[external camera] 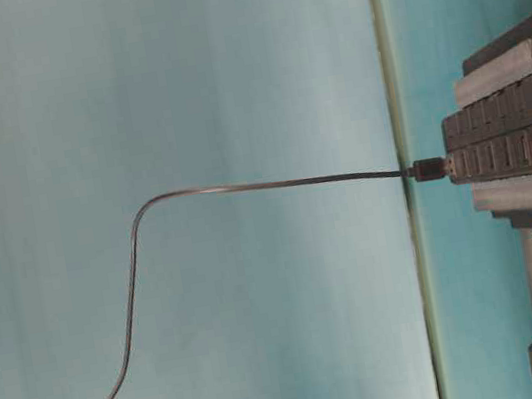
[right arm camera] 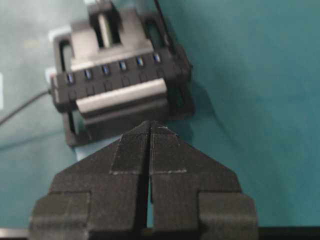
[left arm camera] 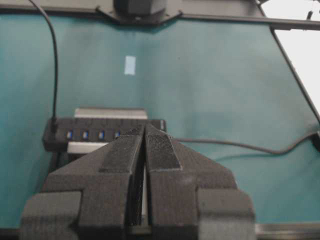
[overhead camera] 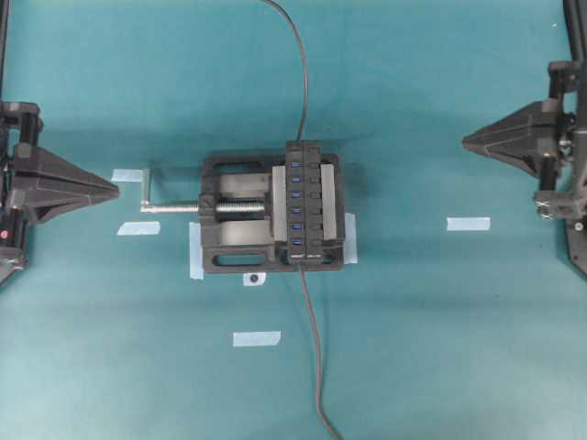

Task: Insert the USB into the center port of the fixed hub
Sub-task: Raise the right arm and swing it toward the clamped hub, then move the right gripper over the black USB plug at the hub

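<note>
The fixed hub [overhead camera: 308, 203] is a black strip with a row of blue ports, clamped upright in a vise. No plug sits in any blue port; the center port [right arm camera: 122, 65] is bare. One thin dark cable [overhead camera: 304, 82] ends in a small black plug [external camera: 430, 169] at the hub's far end. A second cable [overhead camera: 315, 348] leaves the hub's near end and runs off the frame. The USB at its free end is out of view. My left gripper [overhead camera: 115, 190] rests shut far left of the hub [left arm camera: 100, 131]. My right gripper [overhead camera: 465, 141] is moving, shut, far right, holding nothing.
The black vise [overhead camera: 238, 213] has a silver screw and crank [overhead camera: 174, 208] sticking out toward the left arm. Pale tape strips [overhead camera: 468, 224] [overhead camera: 256, 338] [overhead camera: 138, 227] lie on the teal table. A small black dot [overhead camera: 252, 278] sits just below the vise.
</note>
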